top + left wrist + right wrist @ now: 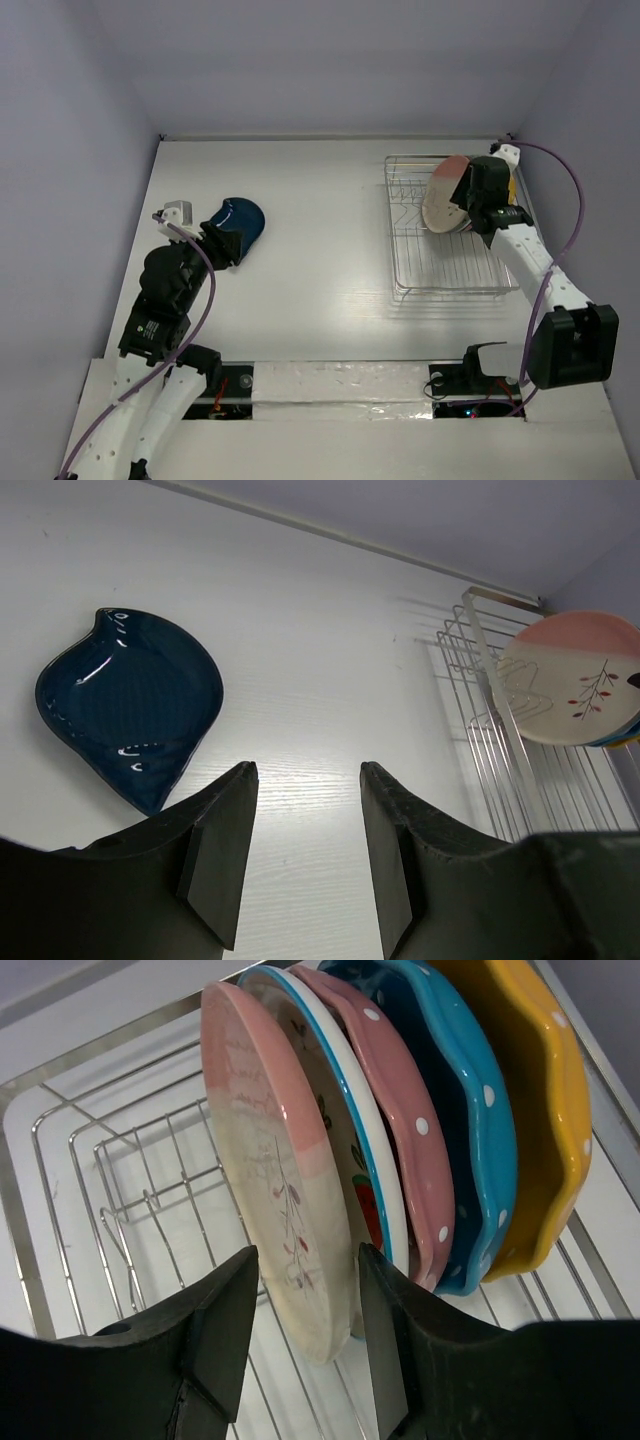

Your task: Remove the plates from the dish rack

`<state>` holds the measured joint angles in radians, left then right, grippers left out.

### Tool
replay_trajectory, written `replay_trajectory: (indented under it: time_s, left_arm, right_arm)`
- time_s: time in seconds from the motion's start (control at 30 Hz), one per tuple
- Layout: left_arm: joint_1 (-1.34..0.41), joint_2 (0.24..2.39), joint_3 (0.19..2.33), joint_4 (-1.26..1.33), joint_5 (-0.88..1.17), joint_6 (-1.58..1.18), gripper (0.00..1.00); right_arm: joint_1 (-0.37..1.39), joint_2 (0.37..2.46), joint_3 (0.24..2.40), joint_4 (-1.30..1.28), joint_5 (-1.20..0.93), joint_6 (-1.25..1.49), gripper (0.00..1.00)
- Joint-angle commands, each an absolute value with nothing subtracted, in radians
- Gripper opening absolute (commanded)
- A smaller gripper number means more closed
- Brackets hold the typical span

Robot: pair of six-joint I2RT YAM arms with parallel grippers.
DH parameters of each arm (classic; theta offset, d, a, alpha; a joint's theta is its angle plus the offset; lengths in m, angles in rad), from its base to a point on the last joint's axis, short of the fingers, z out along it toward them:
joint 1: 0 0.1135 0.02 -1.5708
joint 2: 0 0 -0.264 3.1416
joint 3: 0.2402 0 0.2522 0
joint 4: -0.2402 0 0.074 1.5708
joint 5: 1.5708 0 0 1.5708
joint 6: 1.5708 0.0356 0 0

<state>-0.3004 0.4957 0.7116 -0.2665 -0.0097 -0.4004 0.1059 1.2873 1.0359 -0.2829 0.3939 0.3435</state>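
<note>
Plates (400, 1130) upright in dish rack (450, 292), right gripper (305, 1260) spread astride front plate (270, 1160), left gripper (305, 770) spread, empty, beside dark blue plate (130, 705)

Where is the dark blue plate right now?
In the top view the dark blue plate lies flat on the table at the left, just beyond the left tool and well apart from the rack.

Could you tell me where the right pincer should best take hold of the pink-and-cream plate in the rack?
Probably its top rim, coming down edge-on, one finger of the right pincer on each face. The pink-and-cream plate stands on edge at the row's open end, so its outer face is free; the blue-rimmed plate sits close behind.
</note>
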Motion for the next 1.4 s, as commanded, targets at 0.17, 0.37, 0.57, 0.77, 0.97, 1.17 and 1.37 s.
replay_trajectory:
  time_s: [0.17,0.37,0.57,0.77,0.97,1.17,1.37]
  left_arm:
    - [-0.279,0.489,0.704,-0.216,-0.005,-0.388,0.43]
    - [-0.279,0.488,0.703,-0.213,0.025,-0.388,0.43]
    - [-0.279,0.489,0.704,-0.216,0.025,-0.388,0.43]
    - [-0.279,0.480,0.703,-0.213,0.025,-0.387,0.43]
    - [-0.279,0.476,0.703,-0.215,0.026,-0.387,0.43]
    - [-0.270,0.480,0.703,-0.213,0.031,-0.387,0.43]
    - [-0.270,0.477,0.703,-0.213,0.029,-0.388,0.43]
  right_arm:
    - [0.097,1.388,1.060,-0.209,0.449,0.365,0.51]
    - [0.097,1.439,1.080,-0.170,0.442,0.367,0.52]
    - [0.097,1.443,1.083,-0.181,0.479,0.325,0.39]
    - [0.097,1.396,1.068,-0.166,0.479,0.314,0.14]
    - [0.118,1.355,1.123,-0.192,0.457,0.270,0.04]
    - [0.127,1.269,1.187,-0.219,0.437,0.241,0.00]
    - [0.127,1.171,1.203,-0.213,0.382,0.256,0.00]
